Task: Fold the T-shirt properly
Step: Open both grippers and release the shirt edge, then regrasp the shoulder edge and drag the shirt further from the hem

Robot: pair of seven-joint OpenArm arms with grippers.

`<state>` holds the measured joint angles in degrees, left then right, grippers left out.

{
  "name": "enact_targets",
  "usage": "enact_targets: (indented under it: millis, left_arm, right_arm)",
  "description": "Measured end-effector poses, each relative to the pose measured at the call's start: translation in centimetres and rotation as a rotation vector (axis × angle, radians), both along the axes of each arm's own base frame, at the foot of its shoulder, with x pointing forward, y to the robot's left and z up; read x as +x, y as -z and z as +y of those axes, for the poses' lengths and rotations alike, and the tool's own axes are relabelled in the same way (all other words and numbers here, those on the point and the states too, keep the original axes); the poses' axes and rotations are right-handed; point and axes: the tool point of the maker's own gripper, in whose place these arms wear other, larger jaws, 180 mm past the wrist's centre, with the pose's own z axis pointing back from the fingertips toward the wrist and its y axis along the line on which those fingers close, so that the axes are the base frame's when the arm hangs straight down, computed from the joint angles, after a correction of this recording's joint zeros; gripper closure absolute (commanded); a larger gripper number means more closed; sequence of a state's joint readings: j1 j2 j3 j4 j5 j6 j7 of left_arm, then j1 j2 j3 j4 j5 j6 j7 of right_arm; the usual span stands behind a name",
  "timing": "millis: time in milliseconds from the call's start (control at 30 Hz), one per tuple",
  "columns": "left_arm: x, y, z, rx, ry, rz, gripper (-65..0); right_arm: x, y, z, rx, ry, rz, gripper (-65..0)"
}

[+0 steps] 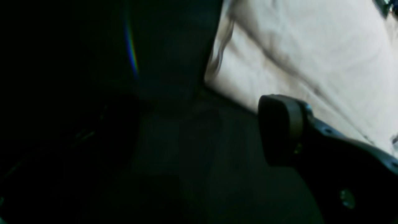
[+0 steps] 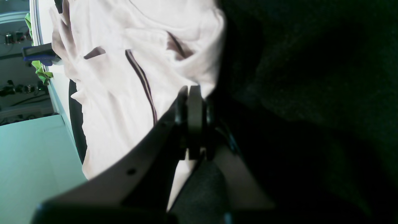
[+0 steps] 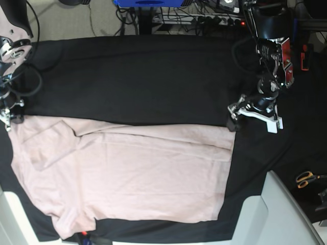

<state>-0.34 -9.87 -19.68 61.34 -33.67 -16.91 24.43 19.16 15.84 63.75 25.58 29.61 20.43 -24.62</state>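
Pale pink cotton T-shirt [image 3: 127,173] with one long edge folded, most folding ahead.
Right gripper [image 2: 192,102] pinches its edge; left gripper [image 3: 253,118] spread wide, empty.

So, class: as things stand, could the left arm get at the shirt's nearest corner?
Probably yes. The left gripper stands open just off the T-shirt, beside its upper corner, with only flat black cloth between them. Nothing shows in the way; the wrist view has a finger right at the hem.

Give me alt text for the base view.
A pale pink T-shirt lies spread on a black cloth. The left gripper, open, hangs at its right corner, and the right gripper, shut, is at its left corner.
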Motion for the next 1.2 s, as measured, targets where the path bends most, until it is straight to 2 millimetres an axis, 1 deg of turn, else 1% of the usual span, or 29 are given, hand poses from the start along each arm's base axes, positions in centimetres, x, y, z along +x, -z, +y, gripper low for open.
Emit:
enact_targets:
  millis: [67,200,300,433,567,833,867,900,933,967,1067,1133,1200]
  left_arm:
    - [0.2,0.1,0.1,-0.015,-0.014,-0.005,-58.7]
    - [1.8,-0.1,-1.1,-0.048,-0.023,-0.023,-58.6]
    - [2.4,0.0,-2.1,-0.072,-0.024,-0.027,-58.6]
    - [3.1,-0.2,-2.9,-0.091,-0.026,-0.036,-58.6]
    - [4.0,0.0,-3.6,-0.117,-0.028,-0.035,-58.6]
    - [5.4,0.0,-3.9,-0.147,-0.036,-0.034,-58.3]
    - [5.4,0.0,-3.9,-0.147,-0.037,-0.035,-56.6]
    - [5.4,0.0,-3.9,-0.147,-0.036,-0.035,-53.2]
    - [5.4,0.1,-3.9,-0.145,-0.036,-0.032,-48.4]
    - [5.2,0.2,-3.9,-0.143,-0.037,-0.023,-42.5]
    - [4.9,0.8,-4.8,-0.156,-0.031,0.002,-22.2]
    - [4.6,1.2,-5.6,-0.17,-0.023,0.017,-11.8]
    - [4.5,1.4,-5.9,-0.174,-0.015,0.029,-3.0]
  right_arm:
    - [0.0,0.0,0.0,0.0,-0.001,0.0,-0.2]
    - [-0.2,0.1,0.0,0.0,-0.002,0.002,-0.2]
    - [-0.4,0.2,0.1,-0.002,-0.006,0.001,-0.2]
    - [-0.1,0.2,0.4,-0.045,-0.065,0.021,-0.2]
    - [0.3,0.1,0.8,-0.064,-0.103,0.031,-0.2]
    - [0.4,0.1,0.9,-0.061,-0.102,0.029,-0.2]
    - [0.4,0.1,0.9,-0.061,-0.102,0.029,-0.2]
    - [0.4,0.1,0.9,-0.06,-0.102,0.028,-0.2]
    - [0.4,0.1,0.9,-0.06,-0.102,0.028,-0.2]
    - [0.4,0.2,0.9,-0.06,-0.102,0.029,-0.2]
    - [0.4,0.2,1.0,-0.06,-0.102,0.029,-0.2]
    - [0.4,0.2,1.0,-0.06,-0.102,0.029,-0.2]
    - [0.4,0.1,1.0,-0.06,-0.103,0.028,-0.2]
